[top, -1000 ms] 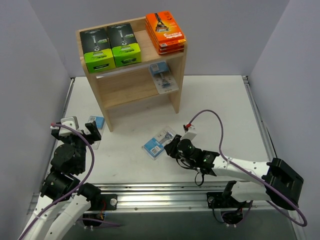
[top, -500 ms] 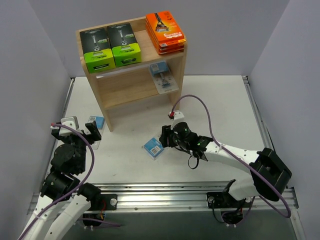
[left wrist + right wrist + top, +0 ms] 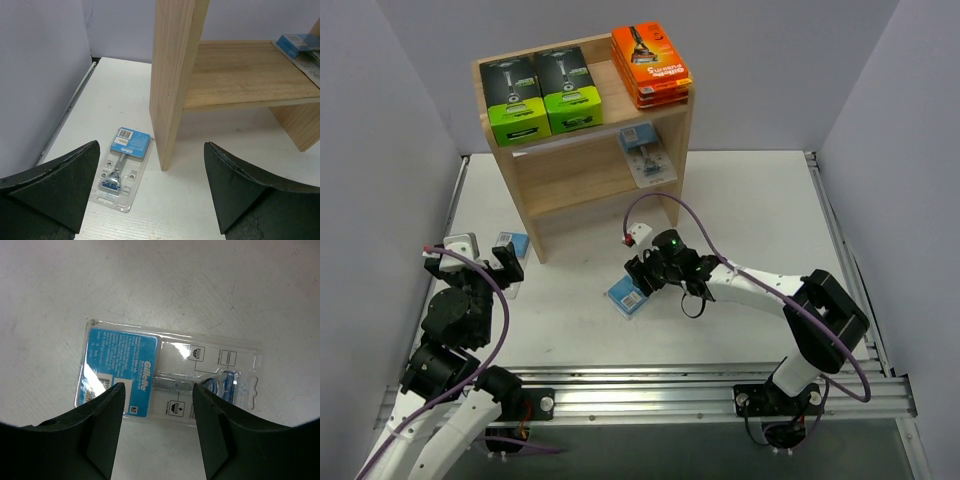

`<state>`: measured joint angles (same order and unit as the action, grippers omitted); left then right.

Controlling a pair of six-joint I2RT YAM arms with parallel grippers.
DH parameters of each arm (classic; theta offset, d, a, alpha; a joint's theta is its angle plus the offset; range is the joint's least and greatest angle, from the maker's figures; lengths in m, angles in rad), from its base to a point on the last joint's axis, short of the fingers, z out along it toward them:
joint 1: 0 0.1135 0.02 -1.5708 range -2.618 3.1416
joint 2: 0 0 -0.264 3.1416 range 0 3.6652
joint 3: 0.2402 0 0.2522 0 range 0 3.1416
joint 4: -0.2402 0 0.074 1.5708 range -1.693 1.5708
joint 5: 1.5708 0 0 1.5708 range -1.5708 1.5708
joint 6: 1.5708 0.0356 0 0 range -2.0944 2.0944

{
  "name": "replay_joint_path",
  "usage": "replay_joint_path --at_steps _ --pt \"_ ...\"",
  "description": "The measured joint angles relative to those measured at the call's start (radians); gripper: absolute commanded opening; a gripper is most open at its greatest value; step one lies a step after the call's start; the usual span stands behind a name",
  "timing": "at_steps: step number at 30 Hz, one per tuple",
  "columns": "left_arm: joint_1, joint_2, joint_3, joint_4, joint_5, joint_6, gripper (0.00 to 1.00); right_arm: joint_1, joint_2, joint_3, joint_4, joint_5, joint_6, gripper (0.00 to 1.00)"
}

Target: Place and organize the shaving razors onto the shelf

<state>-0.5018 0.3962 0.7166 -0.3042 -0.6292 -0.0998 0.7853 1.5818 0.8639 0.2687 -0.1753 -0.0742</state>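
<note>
The wooden shelf stands at the back. Two black-and-lime boxes and stacked orange boxes lie on its top tier. One blister pack lies on the middle tier. A second blister pack lies flat on the table, and my right gripper hovers open just above it. In the right wrist view the pack sits between the open fingers of the right gripper. A third blister pack lies left of the shelf, in front of my open, empty left gripper. It also shows in the left wrist view, next to the shelf's side panel.
Grey walls close in the left, back and right. An aluminium rail runs along the near edge. A purple cable loops above the right wrist. The shelf's side panel stands just right of the third pack.
My right arm has swung left, and its open gripper has gone from right of the table pack to directly over it. The left arm and the packs have not moved.
</note>
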Motion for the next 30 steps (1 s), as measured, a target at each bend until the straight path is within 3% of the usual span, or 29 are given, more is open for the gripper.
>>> replay_joint_path --at_steps 14,30 --pt "-0.001 0.001 -0.002 0.000 0.011 0.001 0.94 -0.077 0.011 0.039 -0.116 -0.113 -0.349 0.54" --pt "-0.006 0.002 -0.004 0.001 0.024 0.007 0.94 -0.071 0.188 0.148 -0.176 -0.138 -0.591 0.54"
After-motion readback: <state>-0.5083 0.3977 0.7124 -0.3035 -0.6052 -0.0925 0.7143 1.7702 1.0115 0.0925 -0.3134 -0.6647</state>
